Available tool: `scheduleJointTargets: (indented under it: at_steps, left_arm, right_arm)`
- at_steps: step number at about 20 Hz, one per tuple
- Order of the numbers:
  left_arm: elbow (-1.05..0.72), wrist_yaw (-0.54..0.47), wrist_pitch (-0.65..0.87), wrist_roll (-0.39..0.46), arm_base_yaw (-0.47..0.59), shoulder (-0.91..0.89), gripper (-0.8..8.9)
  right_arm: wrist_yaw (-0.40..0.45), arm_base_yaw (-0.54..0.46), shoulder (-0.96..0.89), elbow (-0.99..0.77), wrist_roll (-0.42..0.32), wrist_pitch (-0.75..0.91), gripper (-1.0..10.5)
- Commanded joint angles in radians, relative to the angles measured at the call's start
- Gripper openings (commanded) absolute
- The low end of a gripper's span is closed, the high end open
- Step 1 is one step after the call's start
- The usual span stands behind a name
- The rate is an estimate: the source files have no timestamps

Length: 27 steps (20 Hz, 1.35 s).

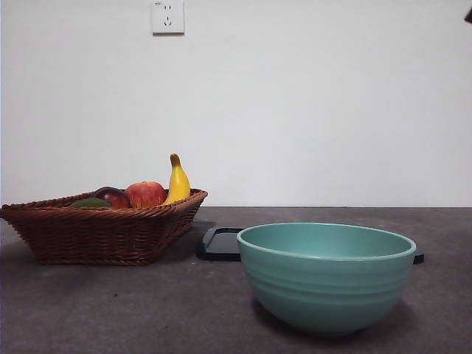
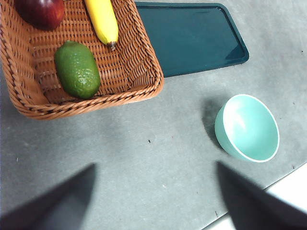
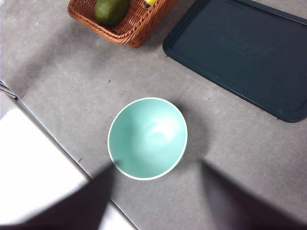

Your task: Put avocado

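The avocado (image 2: 77, 69), dark green and oval, lies in the wicker basket (image 2: 96, 103) near one corner. In the front view only its top (image 1: 90, 202) shows above the basket rim (image 1: 103, 210); the right wrist view catches it at the picture's edge (image 3: 111, 10). My left gripper (image 2: 154, 165) hangs high over bare table beside the basket, jaws wide open and empty. My right gripper (image 3: 157, 165) is high over the teal bowl (image 3: 147, 138), also open and empty. In the front view only a black arm tip (image 1: 469, 15) shows.
The basket also holds a dark red fruit (image 1: 112, 196), a red apple (image 1: 145, 194) and a banana (image 1: 177, 181). A dark flat tray (image 2: 192, 38) lies behind the teal bowl (image 1: 327, 276). The table edge (image 3: 57, 143) runs close by the bowl.
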Motion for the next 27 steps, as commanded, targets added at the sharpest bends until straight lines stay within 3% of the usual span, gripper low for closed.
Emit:
scheduleJointTargets:
  at_steps: [1,5,11,22,27]
  left_arm:
    - [0.025,0.004,0.018,0.010,-0.003,0.009,4.70]
    - [0.033,-0.010,0.068,-0.014,-0.011,0.041,4.68]
    - [0.129,-0.169,0.134,-0.015,-0.088,0.214,4.67]
    - [0.301,-0.478,0.270,-0.020,-0.224,0.715,4.66]
    - [0.301,-0.488,0.324,-0.020,-0.225,0.865,4.65]
  right_arm:
    - [-0.005,0.005,0.006,0.021,0.000,0.008,3.9]
    - [-0.005,0.005,0.006,0.021,0.017,0.011,3.9]
    - [-0.005,0.005,0.006,0.021,0.018,0.015,3.9]
    - [-0.003,0.005,0.006,0.021,0.019,0.023,3.9]
    - [0.006,0.005,0.006,0.021,0.018,0.023,3.9]
